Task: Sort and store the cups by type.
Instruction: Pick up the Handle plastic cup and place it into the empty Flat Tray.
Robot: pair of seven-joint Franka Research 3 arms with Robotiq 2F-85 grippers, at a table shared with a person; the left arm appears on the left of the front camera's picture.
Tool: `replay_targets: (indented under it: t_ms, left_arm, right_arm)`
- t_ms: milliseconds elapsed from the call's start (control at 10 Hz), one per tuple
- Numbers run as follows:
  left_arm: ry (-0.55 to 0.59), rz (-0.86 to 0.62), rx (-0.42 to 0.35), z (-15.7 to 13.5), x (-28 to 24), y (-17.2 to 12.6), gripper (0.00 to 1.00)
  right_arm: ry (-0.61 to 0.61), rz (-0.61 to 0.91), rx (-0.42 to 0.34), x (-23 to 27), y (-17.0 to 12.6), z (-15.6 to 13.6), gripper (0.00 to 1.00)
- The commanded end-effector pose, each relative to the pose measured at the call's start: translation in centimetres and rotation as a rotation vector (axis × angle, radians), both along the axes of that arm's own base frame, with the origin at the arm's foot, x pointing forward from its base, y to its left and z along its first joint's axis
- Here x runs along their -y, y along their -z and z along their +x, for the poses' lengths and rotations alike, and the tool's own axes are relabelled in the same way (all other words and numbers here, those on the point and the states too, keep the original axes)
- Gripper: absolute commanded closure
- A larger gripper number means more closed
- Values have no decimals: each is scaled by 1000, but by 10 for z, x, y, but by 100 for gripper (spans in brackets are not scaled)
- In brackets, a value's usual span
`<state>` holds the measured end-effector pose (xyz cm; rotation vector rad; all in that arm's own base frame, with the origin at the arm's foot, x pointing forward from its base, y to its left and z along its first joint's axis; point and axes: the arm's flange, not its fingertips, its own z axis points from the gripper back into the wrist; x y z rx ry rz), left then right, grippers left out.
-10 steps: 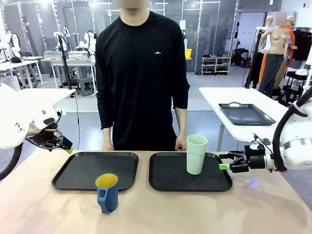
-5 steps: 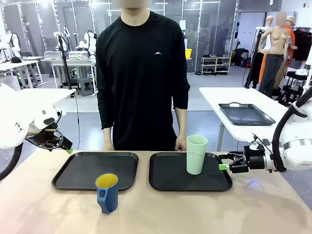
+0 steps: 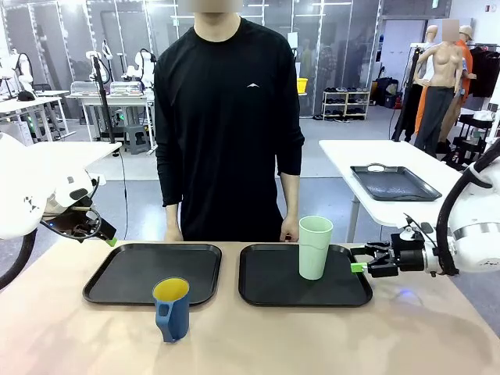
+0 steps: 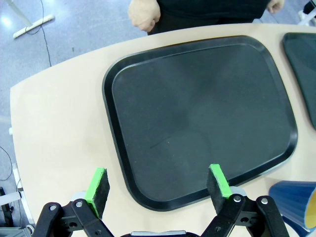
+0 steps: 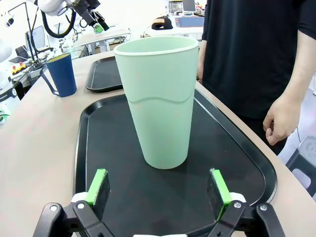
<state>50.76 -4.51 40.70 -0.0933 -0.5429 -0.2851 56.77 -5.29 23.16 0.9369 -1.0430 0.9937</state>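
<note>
Both left pincer (image 4: 158,180) and right pincer (image 3: 356,258) gape empty, and a hard bump could tip the tall green cup (image 3: 315,247) on the right tray (image 3: 269,285); the blue mug (image 3: 172,308) sits by the left tray's (image 3: 117,269) near edge.

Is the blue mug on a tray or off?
Off. The mug stands on bare table beside the left tray.

The left arm (image 3: 31,195) hangs at the left side, the left claw (image 3: 109,238) tilted downward, fingers spread wide, gripping nothing. The right arm (image 3: 476,226) reaches in level from the right side. The right claw (image 3: 359,262) points inward, fingers equally wide apart, empty.
</note>
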Motion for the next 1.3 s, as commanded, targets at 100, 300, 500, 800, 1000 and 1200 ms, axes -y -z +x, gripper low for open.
replay_targets:
  t_ms: [100, 300, 500, 800, 1000, 1200]
  left_arm:
    - [-1, 0, 3, 1, 0, -1, 0]
    - [-1, 0, 3, 1, 0, -1, 0]
    - [-1, 0, 3, 1, 0, -1, 0]
    - [-1, 0, 3, 1, 0, -1, 0]
    - [-1, 0, 3, 1, 0, -1, 0]
    - [-1, 0, 3, 1, 0, -1, 0]
  right_arm:
    - [0, 0, 0, 0, 0, 0, 0]
    - [56, -142, 49, 1, -43, -39, 0]
    - [112, -326, 11, 3, -72, -67, 0]
    - [138, -608, -99, 5, -104, -100, 0]
    - [151, -689, -115, 6, -116, -116, 0]
    - [150, -721, -116, 1, -121, -124, 0]
